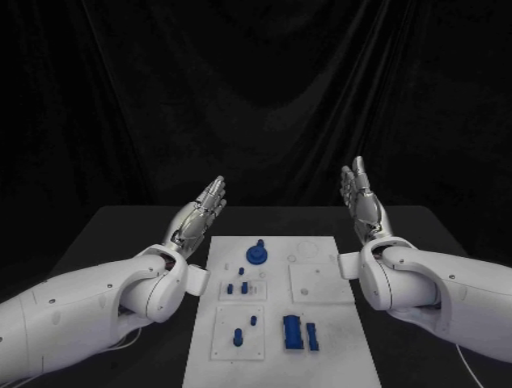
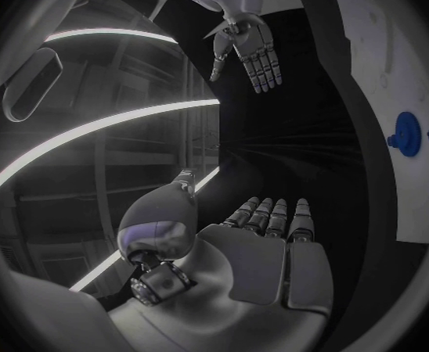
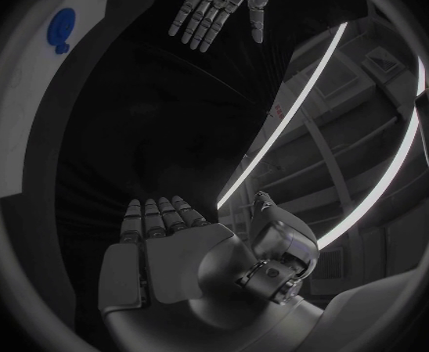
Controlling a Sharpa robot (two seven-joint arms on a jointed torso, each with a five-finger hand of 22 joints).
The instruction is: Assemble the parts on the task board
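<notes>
Two open hands (image 1: 200, 212) (image 1: 361, 202), one task board (image 1: 326, 246).

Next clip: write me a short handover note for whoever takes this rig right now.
Left robot hand: open, raised beside the task board, holding nothing.
Right robot hand: open, raised on the other side, holding nothing.
Blue parts on the board: a round knobbed piece at the far end, small pegs mid-board, two blocks near the front.
Done: nothing that can be told from here. Left: the assembly itself; no part is in hand.

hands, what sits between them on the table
In the head view the task board lies between the left hand and right hand, both raised and holding nothing, with blue parts on it.
</notes>
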